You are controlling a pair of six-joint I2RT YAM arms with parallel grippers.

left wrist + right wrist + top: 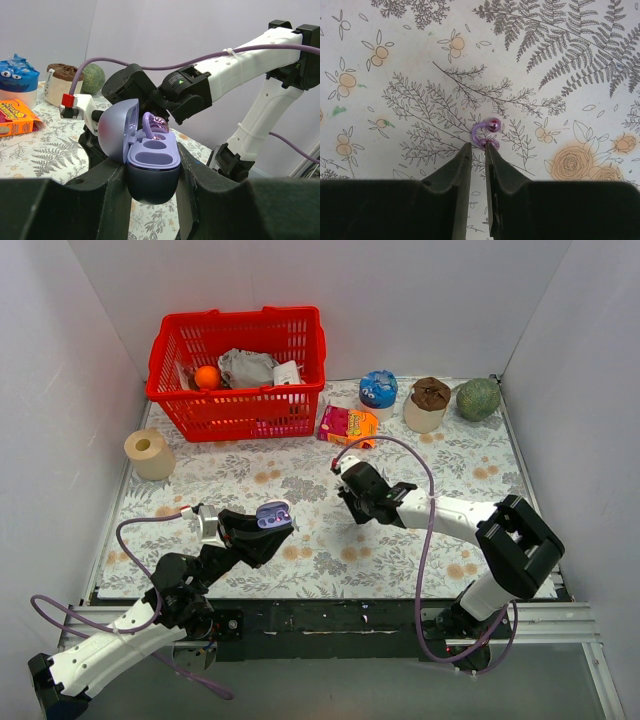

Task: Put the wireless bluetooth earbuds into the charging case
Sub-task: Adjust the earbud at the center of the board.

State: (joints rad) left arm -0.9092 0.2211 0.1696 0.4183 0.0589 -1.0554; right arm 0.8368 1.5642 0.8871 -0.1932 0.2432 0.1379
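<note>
Left fingers clamp the open charging case; right fingers, slightly parted and empty, partly hide the loose earbud

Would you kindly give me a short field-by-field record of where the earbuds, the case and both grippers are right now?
charging case: lid open, clamped upright in the left gripper
first earbud: inside the open case, sticking up from its socket
second earbud: lying on the floral tablecloth
right gripper: tips just short of the second earbud, jaws slightly apart, nothing between them
</note>
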